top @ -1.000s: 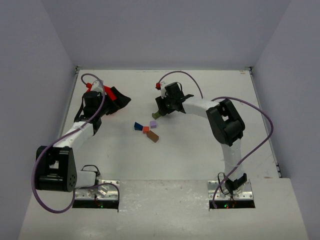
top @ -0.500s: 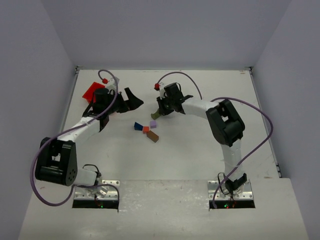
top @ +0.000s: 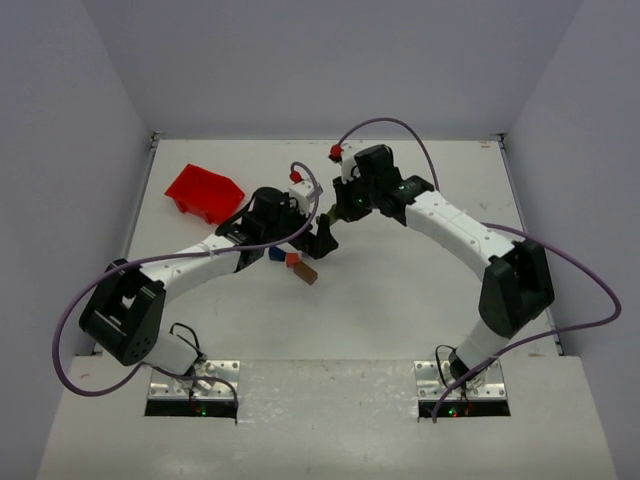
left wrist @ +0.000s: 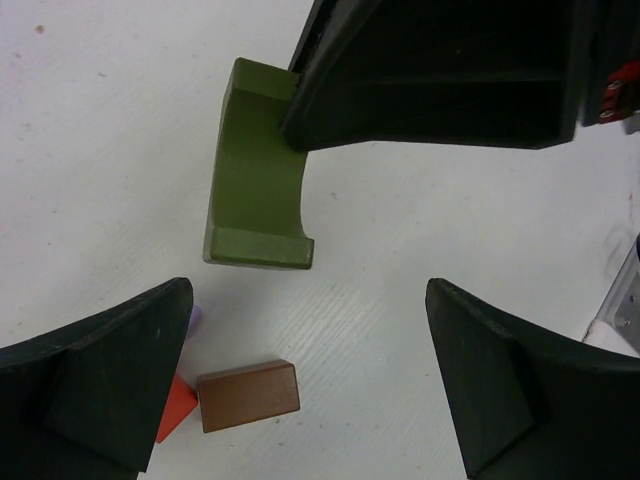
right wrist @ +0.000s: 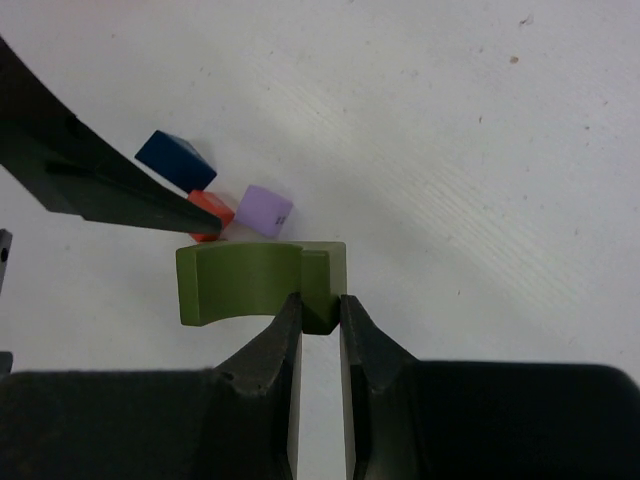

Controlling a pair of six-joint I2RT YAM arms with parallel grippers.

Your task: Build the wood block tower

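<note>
Left arm: reaches from its base to mid-table; left gripper (left wrist: 310,322) is spread wide, holding nothing, above the blocks.
Blocks: brown block (left wrist: 248,396), orange-red block (right wrist: 210,213), blue wedge (right wrist: 176,160) and lilac cube (right wrist: 264,209) lie clustered on the table (top: 400,300), unstacked.
Right gripper (right wrist: 319,306): pinched on one leg of the olive-green arch block (right wrist: 250,285), lifted well above the table.
Red bin (top: 205,192): far left, well apart from the blocks; its contents cannot be told.

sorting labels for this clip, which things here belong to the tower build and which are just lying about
Job: green arch, held in the right gripper; brown block; orange-red block; lilac block; blue wedge.
Lying about: red bin.
</note>
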